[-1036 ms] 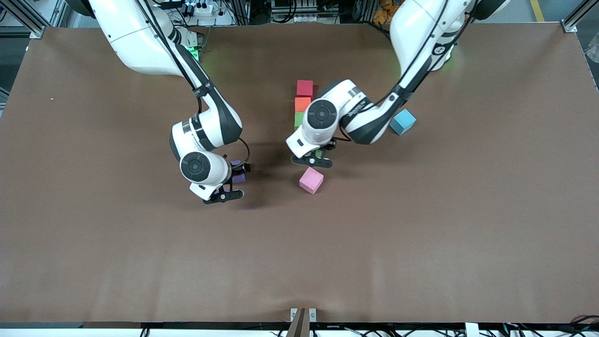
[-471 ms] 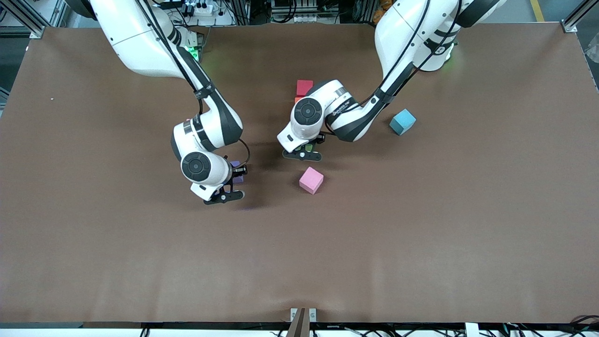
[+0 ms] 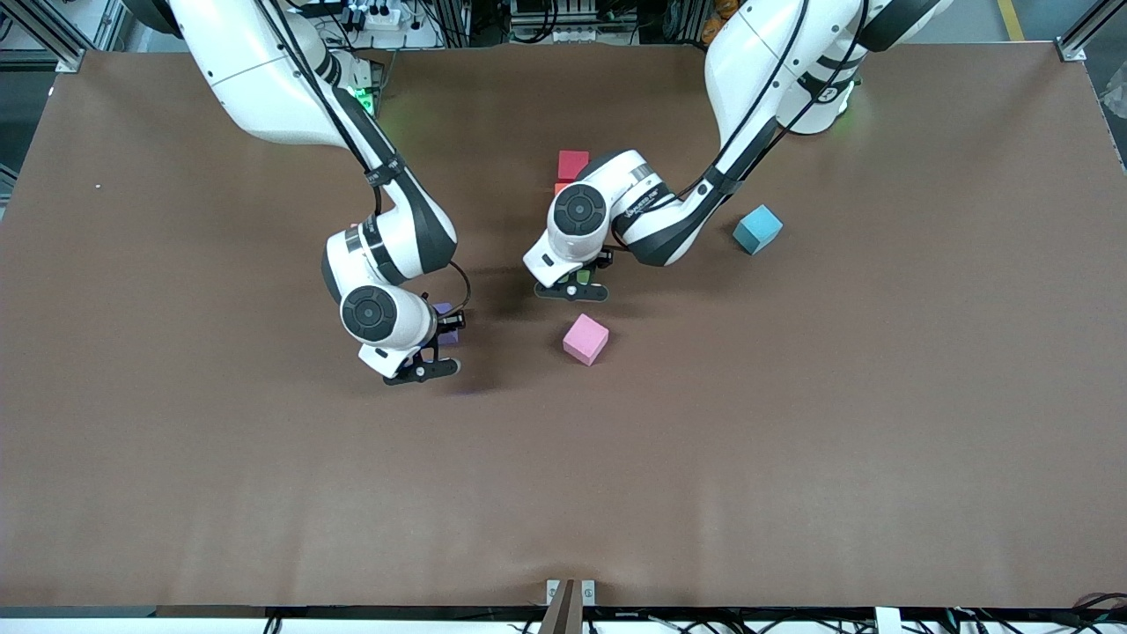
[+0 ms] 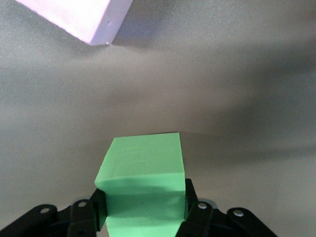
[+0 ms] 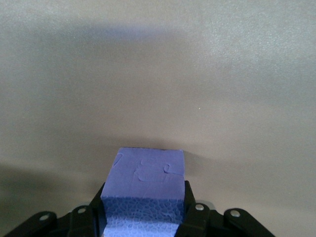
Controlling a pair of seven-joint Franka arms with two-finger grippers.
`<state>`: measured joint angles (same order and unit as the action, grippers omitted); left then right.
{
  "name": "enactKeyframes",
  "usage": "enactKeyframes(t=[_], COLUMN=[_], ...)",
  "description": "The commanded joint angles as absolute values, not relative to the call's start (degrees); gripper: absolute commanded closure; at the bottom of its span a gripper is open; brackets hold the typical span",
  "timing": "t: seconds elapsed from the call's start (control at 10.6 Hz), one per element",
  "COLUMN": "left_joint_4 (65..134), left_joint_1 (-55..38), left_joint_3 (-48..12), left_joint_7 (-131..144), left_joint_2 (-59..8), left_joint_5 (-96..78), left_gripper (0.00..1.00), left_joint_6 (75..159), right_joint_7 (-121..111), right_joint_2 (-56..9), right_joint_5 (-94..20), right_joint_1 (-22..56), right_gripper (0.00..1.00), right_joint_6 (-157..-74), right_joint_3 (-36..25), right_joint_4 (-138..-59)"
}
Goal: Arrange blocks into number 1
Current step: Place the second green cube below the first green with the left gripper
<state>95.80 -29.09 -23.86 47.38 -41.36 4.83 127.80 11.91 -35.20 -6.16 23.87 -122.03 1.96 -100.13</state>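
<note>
- While I look at the front view, I see the left gripper [image 3: 575, 288] low over the middle of the table [image 3: 792, 423], with a bit of the green block [image 3: 582, 278] showing between its fingers.
- From the same view, the right gripper [image 3: 433, 350] is also over the middle part of the table, more toward the right arm's end, and it pinches the purple block [image 3: 447, 330].
- One pink block [image 3: 586, 339] lies on the table just beside the left gripper, nearer to the front camera and rotated a little.
- At the side toward the robots' edge, the red block [image 3: 572, 164] sits on the table, and a small piece of the orange block [image 3: 558, 187] appears next to it, mostly hidden by the left arm.
- Toward the left arm's end of the table lies the light blue block [image 3: 757, 229], well apart from the red one and turned at an angle.
- Through the left wrist view, I see the green block [image 4: 143, 185] clamped between the two black fingers [image 4: 192, 210], and a corner of the pink block [image 4: 79, 17] is near it on the table surface.
- Through the right wrist view, the purple block [image 5: 144, 190] is squeezed between the black fingers [image 5: 195, 215], with only bare table around it.
- I cannot tell whether either held block touches the table.
</note>
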Motion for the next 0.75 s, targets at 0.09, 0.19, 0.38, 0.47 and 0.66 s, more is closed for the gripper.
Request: enactKeyframes(t=[0.09,0.19,0.38,0.47,0.66], left_joint_4=[97.6,97.6,97.6,97.7,97.9], left_joint_1=[-30.2,-30.7,-30.7,-30.8,-30.8], left_joint_3=[-23.6,-23.6,-23.7,-23.7,-23.8], left_joint_7=[49.0,49.8,50.3,50.2,50.1], left_joint_2=[-40.9,-40.9,-41.0,-41.1,-41.4], left_joint_5=[3.7,3.8,3.8,4.0,5.2], left_gripper=[1.0,1.0,1.0,0.83,0.0], left_joint_6=[128.1,128.3,128.3,128.2,128.2], right_joint_7=[12.3,12.3,12.3,12.3,12.3], right_joint_2=[-34.3,-34.1,-34.0,-34.0,-34.1], right_joint_5=[-6.2,-6.2,-6.2,-6.2,-6.4], right_joint_1=[23.8,23.8,23.8,23.8,23.8], right_gripper=[1.0,1.0,1.0,1.0,1.0], right_joint_6=[-122.3,-122.2,-122.0,-122.0,-122.3], right_joint_3=[2.4,2.4,2.4,2.4,2.4], right_joint_4=[-100.3,-100.2,-100.1,-100.0,-100.0])
